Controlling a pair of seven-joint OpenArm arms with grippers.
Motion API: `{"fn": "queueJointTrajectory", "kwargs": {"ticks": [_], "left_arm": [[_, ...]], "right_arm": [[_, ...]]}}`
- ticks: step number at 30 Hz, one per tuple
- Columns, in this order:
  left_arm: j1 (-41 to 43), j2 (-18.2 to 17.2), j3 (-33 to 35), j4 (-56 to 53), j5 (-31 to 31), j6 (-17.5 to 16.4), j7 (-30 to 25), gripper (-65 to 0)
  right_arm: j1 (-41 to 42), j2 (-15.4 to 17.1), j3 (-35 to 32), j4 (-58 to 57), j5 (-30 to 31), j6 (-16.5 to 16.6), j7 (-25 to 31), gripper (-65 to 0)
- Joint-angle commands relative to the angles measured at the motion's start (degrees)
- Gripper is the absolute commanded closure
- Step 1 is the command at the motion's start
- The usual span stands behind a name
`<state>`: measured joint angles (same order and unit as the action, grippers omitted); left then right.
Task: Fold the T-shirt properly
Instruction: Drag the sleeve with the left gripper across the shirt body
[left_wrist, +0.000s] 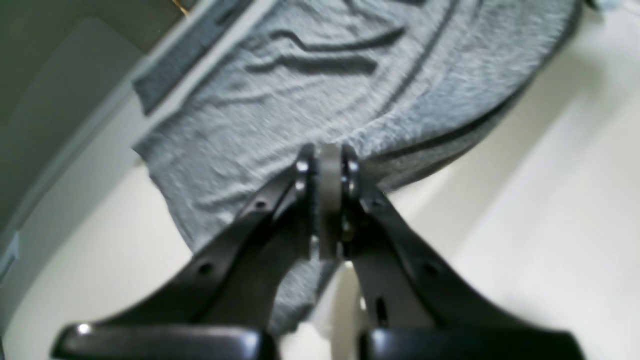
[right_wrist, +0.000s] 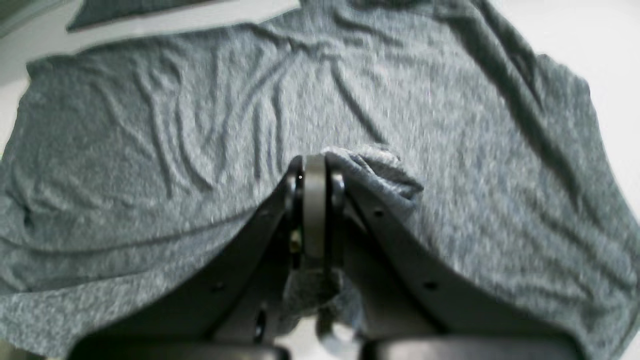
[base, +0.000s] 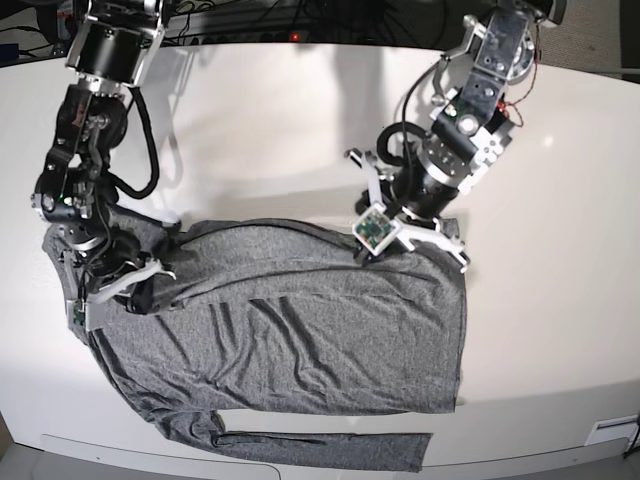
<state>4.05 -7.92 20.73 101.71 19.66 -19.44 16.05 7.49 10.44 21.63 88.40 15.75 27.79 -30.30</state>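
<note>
**Base view: both pincers pinching the grey shirt on the white bench**

Base view shows the T-shirt (base: 300, 340) spread across the near half of the white bench (base: 560, 300), body wrinkled, one long sleeve (base: 320, 448) lying flat along the near edge, just apart from the hem. Up on the right side of the scene, the left pincer (base: 400, 225) sits at the shirt's far right corner. Its own camera shows the jaws pressed together with the edge of the fabric (left_wrist: 280, 115) caught at the tips (left_wrist: 327, 155); cloth hangs down between the black fingers (left_wrist: 250, 220) towards the lens.

Over on the left side of the scene, the right pincer (base: 130, 285) is raised at the shirt's left end, where the cloth is bunched and dark under the arm. From its wrist view the jaws are closed too (right_wrist: 314, 167), with a small rumpled fold of grey knit (right_wrist: 380, 170) gathered just beside the tips and more fabric trapped below between the fingers. The rest of the shirt (right_wrist: 150, 125) stretches away flat, ridged with long creases.
</note>
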Motion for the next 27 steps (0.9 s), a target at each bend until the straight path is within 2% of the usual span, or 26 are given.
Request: {"fn": "queueJointTrajectory", "kwargs": {"ticks": [1,11,18,23,27], "left_arm": [[-1.31,0.09,-0.04,1.18,-0.24,0.72,-1.03,0.0],[-5.57,0.13,-0.04,-0.92,-0.24,0.74,-1.11,0.0],[-9.07,0.11,-0.04,-7.37,-0.22,0.76,-1.14,0.0],[-12.9,0.13,-0.04,-12.94,-0.39,0.76,-3.13,0.0],[-15.76,0.17,-0.04,-18.88,-2.71,0.76,-4.37,0.0]], "right_arm": [[1.84,0.66,0.13,1.16,0.74,0.26,1.79,0.0],[6.27,0.68,0.11,-4.22,0.07,0.26,2.01,0.0],[9.49,0.66,0.11,-9.46,-0.76,0.26,2.05,0.0],[10.67,0.66,0.11,-9.68,-1.4,0.26,2.51,0.0],[11.26,0.66,0.11,-10.56,-3.52,-0.39,3.8,0.0]]}}
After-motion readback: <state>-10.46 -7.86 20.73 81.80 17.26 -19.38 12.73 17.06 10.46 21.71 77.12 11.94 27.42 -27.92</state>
